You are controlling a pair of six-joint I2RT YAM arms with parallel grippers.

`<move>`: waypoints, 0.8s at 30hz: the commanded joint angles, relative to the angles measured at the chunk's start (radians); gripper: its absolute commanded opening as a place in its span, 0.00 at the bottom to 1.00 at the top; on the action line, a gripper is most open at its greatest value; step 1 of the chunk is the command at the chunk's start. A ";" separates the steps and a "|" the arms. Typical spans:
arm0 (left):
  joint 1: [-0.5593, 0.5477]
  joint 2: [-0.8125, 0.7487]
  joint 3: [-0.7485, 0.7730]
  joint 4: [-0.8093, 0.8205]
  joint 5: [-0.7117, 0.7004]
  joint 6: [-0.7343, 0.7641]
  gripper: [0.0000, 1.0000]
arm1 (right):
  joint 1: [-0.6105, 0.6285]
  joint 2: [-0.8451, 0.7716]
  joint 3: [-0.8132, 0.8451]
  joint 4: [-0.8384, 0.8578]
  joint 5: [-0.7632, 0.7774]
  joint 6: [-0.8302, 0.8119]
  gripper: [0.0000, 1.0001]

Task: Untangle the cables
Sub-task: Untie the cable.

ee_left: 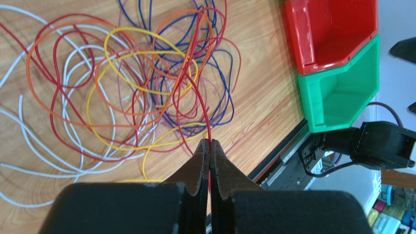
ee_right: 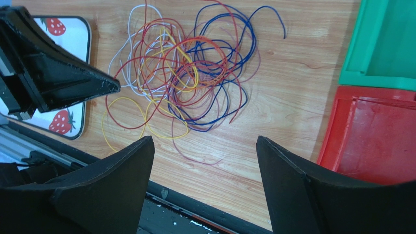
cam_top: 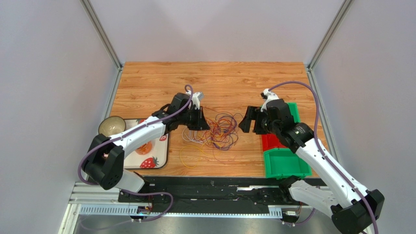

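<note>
The cables (cam_top: 215, 132) lie in a tangled heap of red, orange, yellow, white, blue and purple loops mid-table, between the two arms. My left gripper (cam_top: 198, 120) is at the heap's left edge. In the left wrist view its jaws (ee_left: 210, 142) are pressed together on a red cable (ee_left: 201, 105) that runs up out of the tangle (ee_left: 146, 83). My right gripper (cam_top: 246, 122) hovers at the heap's right side, apart from it. Its fingers stand wide open (ee_right: 205, 142) with nothing between them, and the tangle (ee_right: 185, 73) lies ahead of them.
A red bin (cam_top: 271, 142) and a green bin (cam_top: 286, 164) stand at the right, near the right arm. A strawberry-print tray (cam_top: 164, 155) and a bowl (cam_top: 111, 126) sit at the left. The table's front rail (cam_top: 210, 183) runs in front of the heap.
</note>
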 commanded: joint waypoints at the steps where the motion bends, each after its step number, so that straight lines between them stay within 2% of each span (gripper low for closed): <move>1: -0.002 0.029 0.009 0.124 0.023 -0.011 0.00 | 0.007 0.037 -0.024 0.081 -0.095 0.021 0.81; 6: -0.002 0.073 0.015 0.106 -0.009 0.009 0.00 | 0.007 0.129 -0.007 0.104 -0.110 0.090 0.80; 7: -0.004 0.081 0.015 0.093 -0.026 0.012 0.03 | 0.006 0.151 -0.001 0.110 -0.110 0.096 0.80; 8: -0.004 0.083 0.013 0.084 -0.038 0.012 0.09 | 0.007 0.189 0.007 0.113 -0.115 0.104 0.80; 9: -0.004 0.083 0.012 0.072 -0.052 0.009 0.24 | 0.007 0.214 0.025 0.113 -0.113 0.104 0.80; 11: -0.004 0.080 0.010 0.052 -0.068 0.014 0.34 | 0.007 0.286 0.051 0.098 -0.087 0.105 0.80; 12: -0.004 0.075 0.010 0.041 -0.074 0.016 0.54 | 0.007 0.306 0.067 0.096 -0.079 0.105 0.80; 13: -0.002 0.066 0.010 0.023 -0.080 0.017 0.64 | 0.007 0.326 0.087 0.093 -0.075 0.105 0.80; 15: -0.004 0.049 0.013 -0.005 -0.089 0.025 0.75 | 0.006 0.383 0.105 0.093 -0.058 0.096 0.81; 18: -0.002 -0.002 0.019 -0.075 -0.127 0.039 0.80 | 0.004 0.450 0.133 0.095 -0.049 0.076 0.81; 24: -0.002 -0.155 0.025 -0.236 -0.204 0.066 0.81 | -0.014 0.531 0.148 0.138 -0.062 0.018 0.81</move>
